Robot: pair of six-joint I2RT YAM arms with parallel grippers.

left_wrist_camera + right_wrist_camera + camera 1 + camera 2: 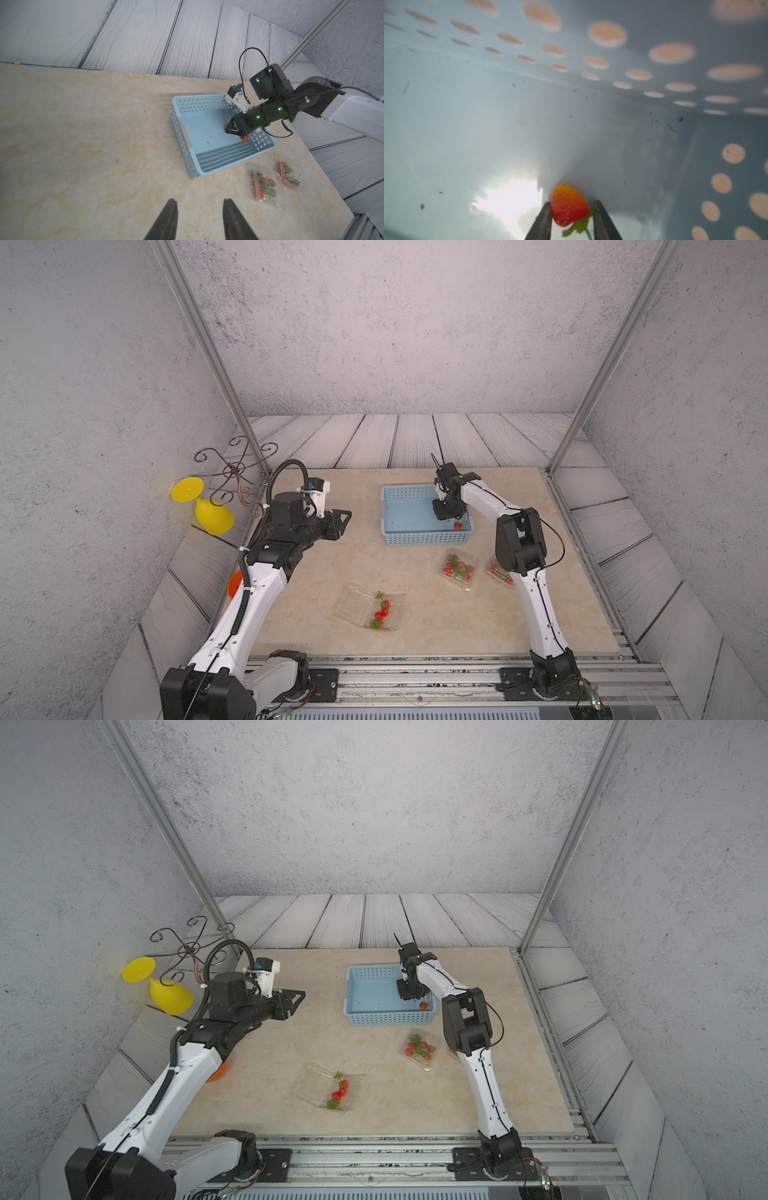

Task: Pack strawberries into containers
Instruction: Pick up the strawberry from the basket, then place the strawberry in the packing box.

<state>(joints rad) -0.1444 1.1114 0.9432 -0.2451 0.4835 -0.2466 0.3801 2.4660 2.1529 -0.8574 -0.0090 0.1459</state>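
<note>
Bracketing a strawberry [569, 204], right jaws near basket [654, 25] corner.

Light blue perforated basket [428, 537], 1 o'clock on beige tabletop [353, 564]; yellow goblet [212, 515] tipped sideways, 9 o'clock, beside scrolled wire stand [235, 468]; orange bowl [233, 583], half hidden, 8 o'clock.

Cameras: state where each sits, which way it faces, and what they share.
Both top views: high behind the arm bases, facing down over the beige table; left arm and right arm show.
Left wrist: above the table, facing the light blue perforated plastic basket; open left gripper shows.
Right wrist: inside the basket, facing its floor; right gripper flanks a small red strawberry.
All share the basket.
</note>
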